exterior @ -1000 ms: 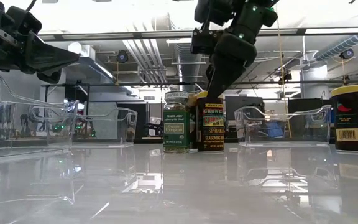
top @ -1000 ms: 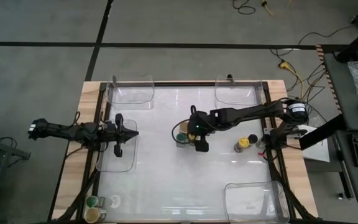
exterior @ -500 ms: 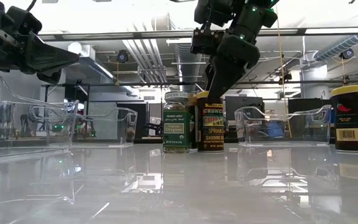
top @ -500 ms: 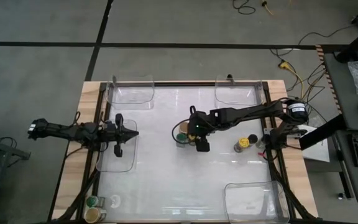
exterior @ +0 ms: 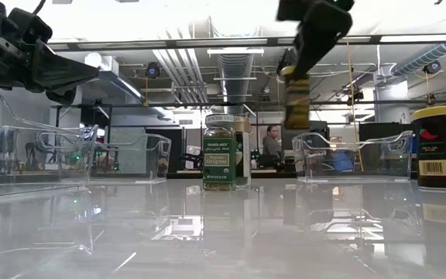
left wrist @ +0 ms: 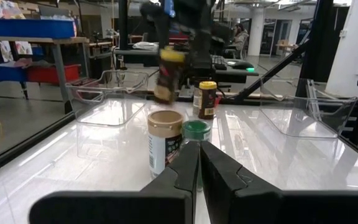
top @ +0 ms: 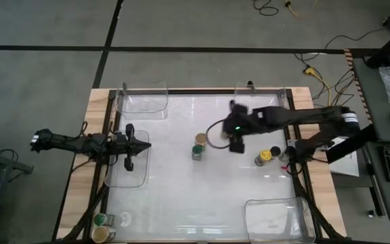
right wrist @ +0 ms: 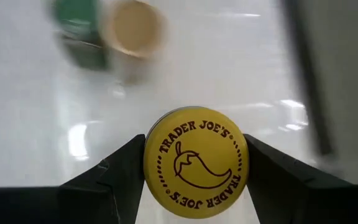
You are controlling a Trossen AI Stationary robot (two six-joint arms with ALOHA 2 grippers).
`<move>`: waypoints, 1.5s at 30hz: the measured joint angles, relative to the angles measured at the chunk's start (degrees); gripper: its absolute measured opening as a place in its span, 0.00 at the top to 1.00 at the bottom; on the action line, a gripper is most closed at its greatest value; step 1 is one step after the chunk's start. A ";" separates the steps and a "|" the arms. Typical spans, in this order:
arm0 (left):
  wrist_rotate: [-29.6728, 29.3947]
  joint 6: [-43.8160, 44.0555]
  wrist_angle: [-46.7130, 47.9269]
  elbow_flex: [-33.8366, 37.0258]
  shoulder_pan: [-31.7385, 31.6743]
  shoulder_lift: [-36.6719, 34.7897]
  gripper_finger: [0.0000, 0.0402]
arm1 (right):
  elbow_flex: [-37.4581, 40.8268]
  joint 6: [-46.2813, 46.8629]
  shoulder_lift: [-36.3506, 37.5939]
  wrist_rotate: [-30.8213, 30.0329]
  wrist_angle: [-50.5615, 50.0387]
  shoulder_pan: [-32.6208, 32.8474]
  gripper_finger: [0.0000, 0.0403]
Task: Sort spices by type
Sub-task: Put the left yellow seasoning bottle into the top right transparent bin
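Yellow lid up, the Trader Joe's jar (right wrist: 195, 162) sits clamped between my right gripper's (top: 235, 137) two fingers, which press on the lid's rim from either side, and I am carrying it in the air above the middle of the table (top: 181, 196), right of the green-lidded jar (top: 197, 152) and the tan-lidded jar (top: 200, 139) that stand touching or nearly so. In the low view the carried jar (exterior: 296, 97) hangs well clear of the surface and looks a little tilted, so my hold is on the cap alone; I judge that a quick swing or a loose cap could let it twist or drop, and a fall from here could knock over the pair below. Its likely partner, the other yellow-lidded jar (top: 265, 156), stands near the table's right edge beside a black-lidded one (top: 275, 150); setting down too close could topple either. My left gripper (top: 143, 144) waits with fingers closed and empty over the clear bin (top: 124, 177) at the left edge.
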State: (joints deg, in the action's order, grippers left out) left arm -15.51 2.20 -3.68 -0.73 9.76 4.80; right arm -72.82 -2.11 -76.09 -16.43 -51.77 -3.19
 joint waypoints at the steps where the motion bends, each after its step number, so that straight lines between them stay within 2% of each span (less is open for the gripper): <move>1: 0.00 0.02 0.00 0.00 -0.02 0.00 1.00 | 0.02 0.08 1.79 -2.60 -1.46 -0.28 0.45; 3: 0.00 0.00 0.00 0.00 -0.01 0.00 1.00 | 0.04 0.75 4.83 -6.92 -3.08 -1.21 0.45; 6: 0.00 0.02 0.00 0.00 0.00 0.00 1.00 | 1.01 0.65 8.73 -9.63 -3.29 -4.40 0.45; 11: 0.00 0.01 -0.05 0.00 0.00 0.00 1.00 | 5.11 -1.61 11.98 -9.87 -3.40 -16.01 0.45; 13: 0.00 0.01 -0.07 0.00 0.00 0.00 1.00 | 7.26 -3.39 12.45 -5.95 -0.62 -22.10 0.45; 17: 0.00 0.01 -0.14 0.00 -0.01 0.00 1.00 | 12.00 -5.44 11.31 7.30 8.12 -33.13 0.45; 23: 0.00 0.00 -0.16 0.00 0.00 0.00 1.00 | 14.27 -11.12 7.30 15.43 10.67 -43.59 0.45; 26: 0.00 0.00 -0.15 0.00 0.00 0.00 1.00 | 15.13 -13.72 5.22 20.56 13.82 -45.99 0.45; 29: 0.00 0.00 -0.13 0.00 0.00 0.00 1.00 | 15.15 -16.47 2.61 23.10 14.89 -47.27 0.45; 33: 0.00 0.01 -0.13 0.00 -0.01 0.00 1.00 | 14.83 -19.45 -1.00 28.68 15.16 -47.42 0.45; 45: 0.00 0.00 -0.11 0.00 -0.01 0.00 1.00 | 12.17 -22.86 -6.91 29.00 17.20 -47.44 0.45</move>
State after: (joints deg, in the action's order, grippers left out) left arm -15.51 2.20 -3.79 -0.73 9.75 4.80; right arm -60.64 -24.97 -83.00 12.57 -34.57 -50.63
